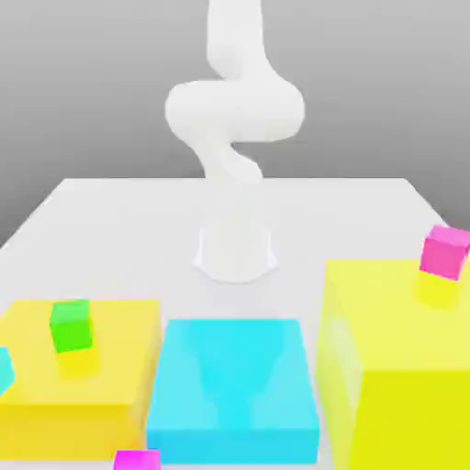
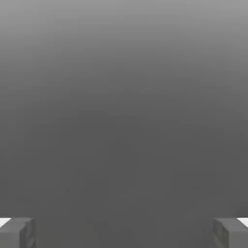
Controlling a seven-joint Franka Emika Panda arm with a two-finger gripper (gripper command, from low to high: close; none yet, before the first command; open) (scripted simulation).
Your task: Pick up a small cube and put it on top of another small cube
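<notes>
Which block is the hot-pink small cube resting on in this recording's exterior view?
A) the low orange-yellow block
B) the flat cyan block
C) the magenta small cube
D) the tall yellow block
D: the hot-pink small cube sits on top of the tall yellow block, at the exterior view's right.

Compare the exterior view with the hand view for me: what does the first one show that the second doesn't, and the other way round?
Exterior view: the white arm, pale table, green cube, hot-pink cube, magenta cube at the near edge, part of a cyan thing, and orange-yellow, cyan and yellow blocks.

Hand view: the tool's two fingertips, wide apart, nothing between them.

Both: a plain grey backdrop.
</notes>
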